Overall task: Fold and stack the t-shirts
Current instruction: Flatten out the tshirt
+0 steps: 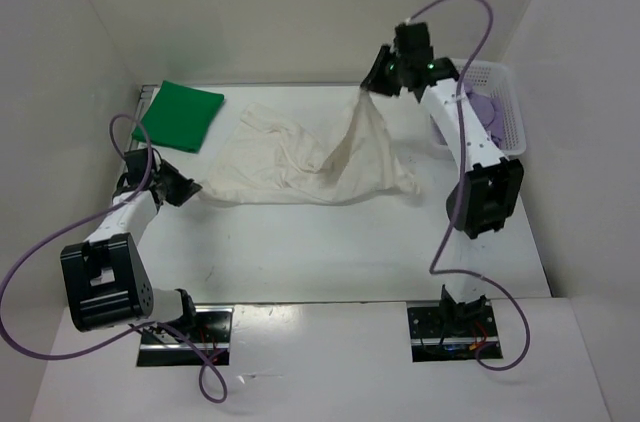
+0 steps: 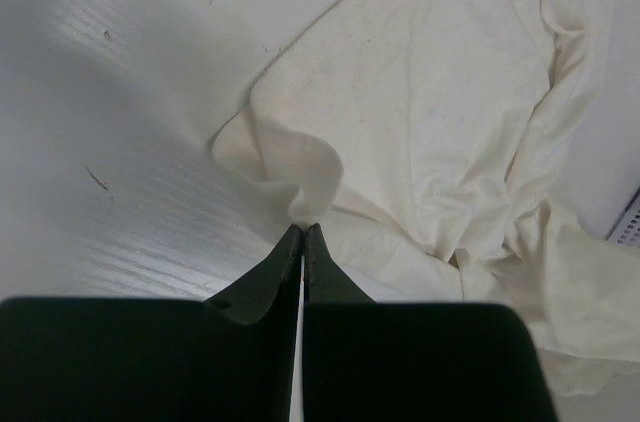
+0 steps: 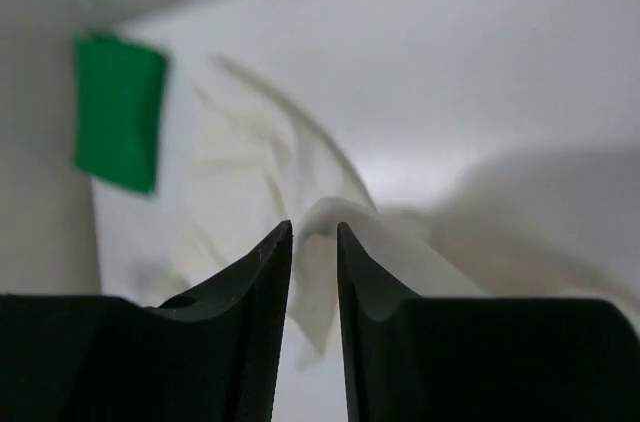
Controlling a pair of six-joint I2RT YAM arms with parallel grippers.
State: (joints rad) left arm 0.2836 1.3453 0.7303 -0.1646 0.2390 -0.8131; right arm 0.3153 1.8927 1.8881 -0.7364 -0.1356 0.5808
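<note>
**Both grippers pinch the cream t-shirt, one corner raised**

The cream t-shirt (image 1: 290,157) lies crumpled across the middle of the worktop (image 1: 330,252), nearer the far edge than the near one. The left gripper (image 1: 185,187) sits low by the left edge. In its wrist view the left gripper (image 2: 302,232) has its jaws pressed together, with a small fold of the shirt's hem (image 2: 310,182) caught at the tips. The right gripper (image 1: 368,87) hangs above the far edge, right of centre. Its jaws are drawn in to a narrow gap with cream cloth (image 3: 390,252) nipped between them. The cloth rises from the worktop to that gripper in a taut peak, while the rest of the shirt rests flat and wrinkled.

The green t-shirt (image 1: 180,114) lies folded in the far left corner, apart from the cream one. The purple t-shirt (image 1: 492,114) sits inside the basket (image 1: 485,69) at the far right edge, partly hidden by the right arm.
</note>
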